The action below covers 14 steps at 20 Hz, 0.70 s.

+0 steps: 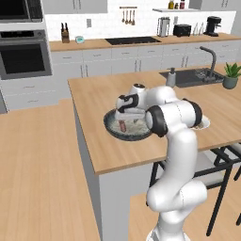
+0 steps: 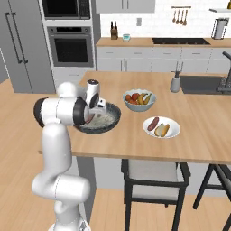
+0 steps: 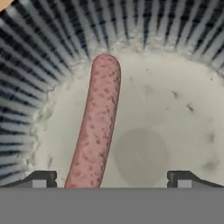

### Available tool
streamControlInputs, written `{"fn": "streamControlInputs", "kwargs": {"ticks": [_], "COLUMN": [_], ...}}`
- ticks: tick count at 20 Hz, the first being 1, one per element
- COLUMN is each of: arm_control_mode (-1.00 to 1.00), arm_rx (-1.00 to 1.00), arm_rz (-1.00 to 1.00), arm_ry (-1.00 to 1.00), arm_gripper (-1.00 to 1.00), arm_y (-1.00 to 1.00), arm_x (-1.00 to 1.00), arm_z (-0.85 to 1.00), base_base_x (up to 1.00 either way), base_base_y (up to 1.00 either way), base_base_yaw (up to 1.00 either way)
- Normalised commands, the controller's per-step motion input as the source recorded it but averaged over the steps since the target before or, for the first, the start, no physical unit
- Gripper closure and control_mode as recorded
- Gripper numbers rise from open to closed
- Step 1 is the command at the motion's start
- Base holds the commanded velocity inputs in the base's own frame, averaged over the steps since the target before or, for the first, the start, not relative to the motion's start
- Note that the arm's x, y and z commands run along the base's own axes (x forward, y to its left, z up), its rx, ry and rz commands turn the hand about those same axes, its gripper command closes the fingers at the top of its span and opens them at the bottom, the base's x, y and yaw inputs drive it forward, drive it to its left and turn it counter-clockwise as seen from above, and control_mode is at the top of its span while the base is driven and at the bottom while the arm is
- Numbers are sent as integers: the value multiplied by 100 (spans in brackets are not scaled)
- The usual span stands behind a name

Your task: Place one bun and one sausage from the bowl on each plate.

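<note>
Sausage (image 3: 96, 127) lies close under the hand, on the pale floor of the dark bowl (image 1: 110, 128), one end against the ribbed wall. Gripper (image 3: 111, 179) hangs over it, jaws spread wide, gripping nothing. White plate (image 2: 173, 133) well to the side carries a second sausage (image 2: 153, 123) beside a bun (image 2: 165, 130).

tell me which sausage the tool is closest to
The sausage still lying in the dark bowl, directly under the open tool. The other sausage already rests beside a bun on the white plate.
</note>
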Motion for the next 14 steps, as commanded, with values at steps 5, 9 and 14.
{"fn": "streamControlInputs", "kwargs": {"ticks": [5,9,14], "arm_control_mode": [-100,-100,-100], "arm_rx": [0,0,0], "arm_rz": [0,-3,-12], "arm_ry": [0,0,0], "arm_gripper": [-100,-100,100], "arm_y": [15,24,40], "arm_x": [77,61,22], "arm_z": [-59,-51,-53], "base_base_x": [0,0,0], "base_base_y": [0,0,0], "base_base_yaw": [0,0,0]}}
